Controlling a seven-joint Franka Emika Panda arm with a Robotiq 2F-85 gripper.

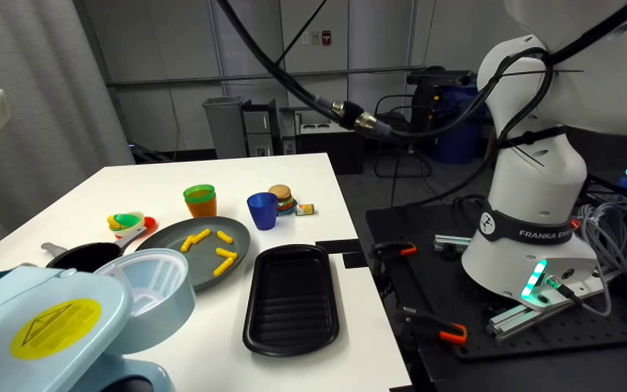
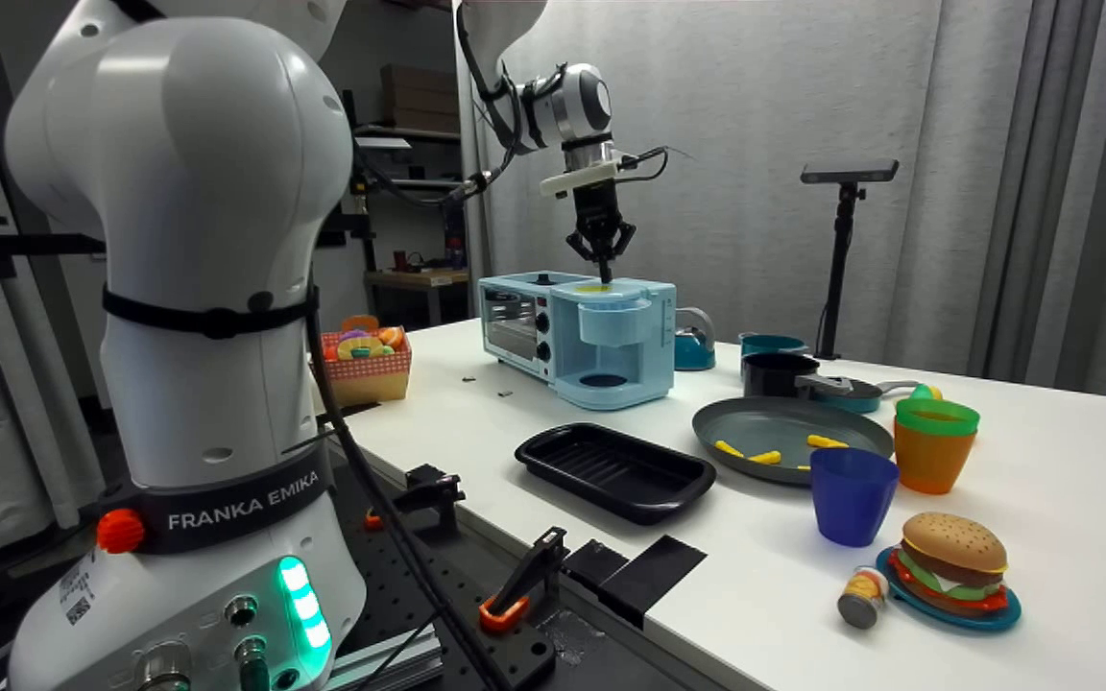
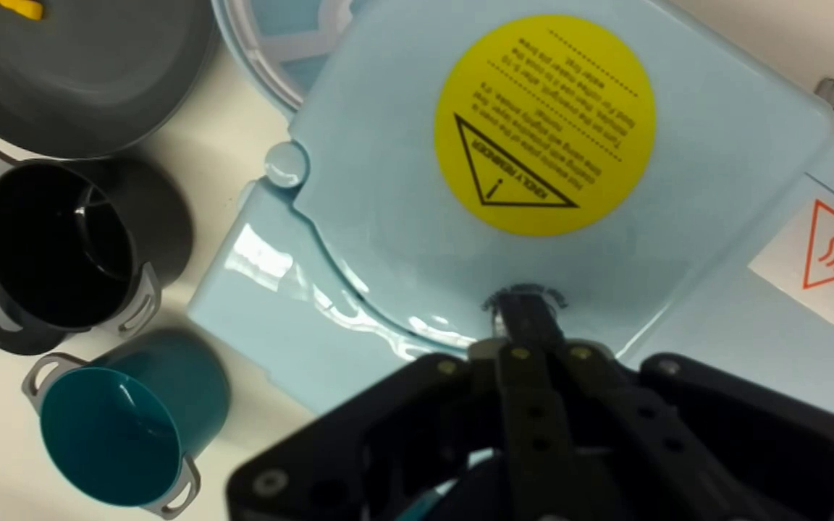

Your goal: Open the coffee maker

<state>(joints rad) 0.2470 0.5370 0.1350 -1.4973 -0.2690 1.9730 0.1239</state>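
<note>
While the gripper (image 3: 528, 316) points down over the coffee maker (image 2: 615, 360), its fingers are closed together; whether the tips touch the lid (image 3: 547, 255), I cannot tell. Wrist view: tips over printed lettering near the lid's curved edge, apart from the yellow sticker (image 3: 546, 124). Lid down and level. Coffee maker stands upright on the white table (image 2: 1091, 470), joined at one side to a toaster oven (image 2: 512, 326) of the same pale blue. From under its top a round basket (image 1: 161, 321) juts out, open upward. Black tray (image 1: 292, 288): in front of the coffee maker, apart. Grey pan (image 1: 202, 267) with yellow pieces (image 1: 226, 253): near its basket side. Black pot (image 3: 163, 224) and teal pot (image 3: 201, 387) stand near, a kettle (image 2: 694, 352) just beside it. Well apart from it: blue cup (image 2: 853, 494), stacked green and orange cups (image 2: 934, 451), burger (image 2: 953, 557).
</note>
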